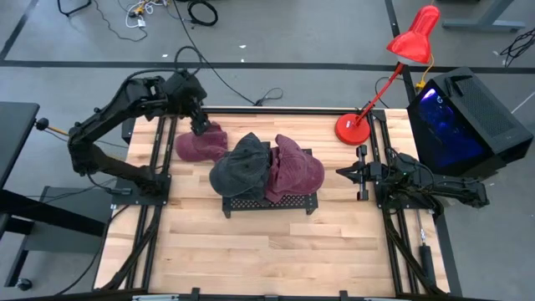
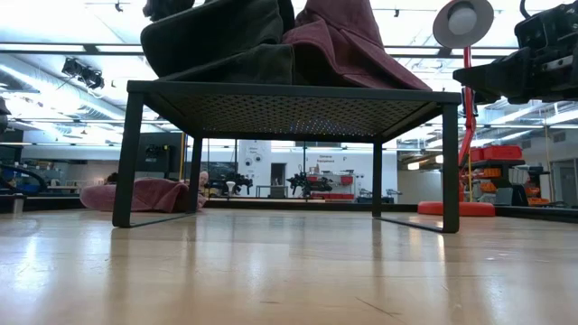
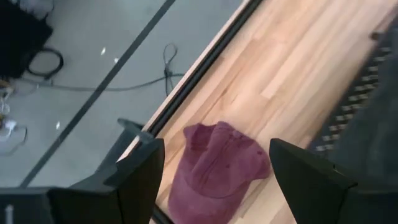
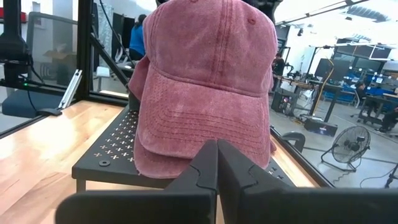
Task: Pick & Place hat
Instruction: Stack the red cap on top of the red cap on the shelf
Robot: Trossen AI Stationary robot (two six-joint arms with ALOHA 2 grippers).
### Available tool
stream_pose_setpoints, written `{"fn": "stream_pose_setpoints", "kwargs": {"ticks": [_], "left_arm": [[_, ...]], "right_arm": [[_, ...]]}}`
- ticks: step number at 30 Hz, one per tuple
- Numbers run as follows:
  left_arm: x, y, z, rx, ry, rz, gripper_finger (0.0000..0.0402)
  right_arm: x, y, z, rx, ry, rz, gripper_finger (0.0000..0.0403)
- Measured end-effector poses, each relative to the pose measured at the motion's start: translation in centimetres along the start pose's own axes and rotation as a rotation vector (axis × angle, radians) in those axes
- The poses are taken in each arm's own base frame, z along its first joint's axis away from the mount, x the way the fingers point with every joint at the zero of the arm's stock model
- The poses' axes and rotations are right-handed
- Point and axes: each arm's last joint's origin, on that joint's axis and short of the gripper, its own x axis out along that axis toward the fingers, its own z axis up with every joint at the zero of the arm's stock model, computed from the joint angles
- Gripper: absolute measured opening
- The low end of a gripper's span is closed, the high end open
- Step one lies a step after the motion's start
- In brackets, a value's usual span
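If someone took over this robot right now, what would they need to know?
Left gripper: open, above the red hat on the table, not gripping it.
Right gripper: shut, empty, waiting at the table's right side.
Rack: already carries a dark hat and a red hat.
Left to do: grasp the table hat and place it, presumably on the rack.

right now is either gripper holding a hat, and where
Neither. The left gripper hangs open over the maroon cap on the table; the right gripper is shut, empty.
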Motion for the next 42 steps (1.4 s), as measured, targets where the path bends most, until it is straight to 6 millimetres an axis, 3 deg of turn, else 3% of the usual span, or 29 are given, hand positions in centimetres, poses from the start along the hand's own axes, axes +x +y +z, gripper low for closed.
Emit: {"fn": "stream_pose_setpoints", "kwargs": {"ticks": [14,31,42], "left_arm": [[6.6,2.7,-2.2,-0.100,0.160,-0.007,0.0295],[14.4,1.0,-7.4,-0.106,0.346,-0.066,0.0295],[17.0,1.9,-8.9,-0.092,0.286,-0.043,0.0295]], "right_arm": [[0.0,0.0,0.0,0.000,0.000,0.000,0.0004],[0.0,0.0,0.0,0.000,0.000,0.000,0.0004],[0.0,0.0,0.0,0.000,0.000,0.000,0.0004]]}}
